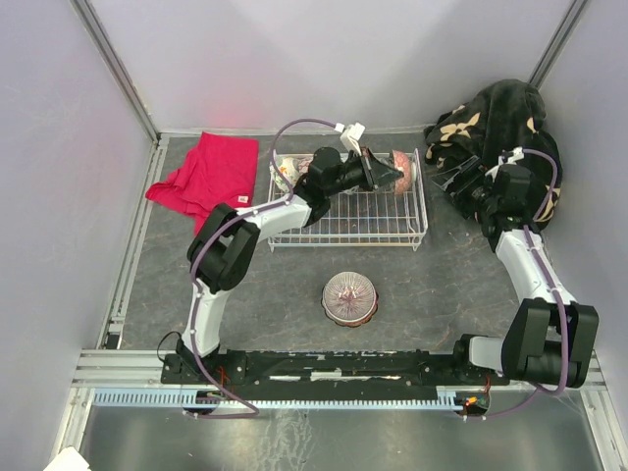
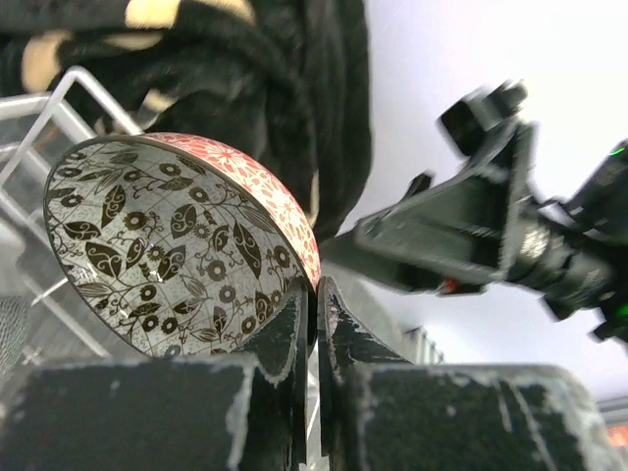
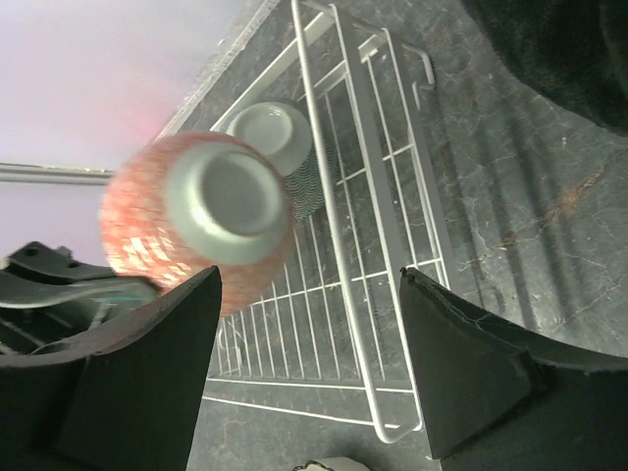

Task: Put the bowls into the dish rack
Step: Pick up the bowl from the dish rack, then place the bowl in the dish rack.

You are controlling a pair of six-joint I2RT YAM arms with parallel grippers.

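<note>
The white wire dish rack (image 1: 363, 222) stands at the middle back of the table. My left gripper (image 1: 392, 175) reaches over its right end, shut on the rim of a bowl (image 2: 147, 245) that is red outside with a leaf pattern inside. That bowl hangs tilted on its side above the rack (image 3: 353, 196), its grey foot (image 3: 228, 196) turned toward my right gripper (image 3: 309, 281). The right gripper (image 1: 453, 178) stands open and empty just right of the rack. A second bowl (image 1: 286, 173) lies in the rack's left end. A third bowl (image 1: 349, 297) sits on the table in front of the rack.
A red cloth (image 1: 206, 175) lies left of the rack. A black blanket with pale flowers (image 1: 500, 118) is heaped in the back right corner, behind my right arm. Pale walls close in the table on three sides.
</note>
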